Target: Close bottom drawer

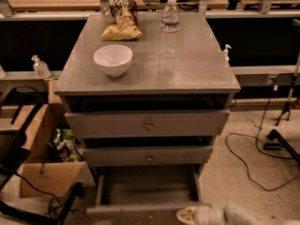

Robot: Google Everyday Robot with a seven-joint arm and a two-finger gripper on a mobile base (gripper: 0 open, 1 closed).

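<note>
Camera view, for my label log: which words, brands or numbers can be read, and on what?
Chip bag: dark print at its top, too blurred to read.
Water bottle: label band, too blurred to read.
Nothing else bears legible text; the gripper, low by the front right corner of the bottom drawer, shows none.

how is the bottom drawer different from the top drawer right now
The bottom drawer is pulled far out with its plank floor in plain view; the top drawer shows only its front. The bottom drawer's front is a low narrow strip, while the top drawer's front is much taller. The gripper is by the bottom drawer's front right corner, far from the top drawer. Both are grey wood in the same cabinet.
</note>
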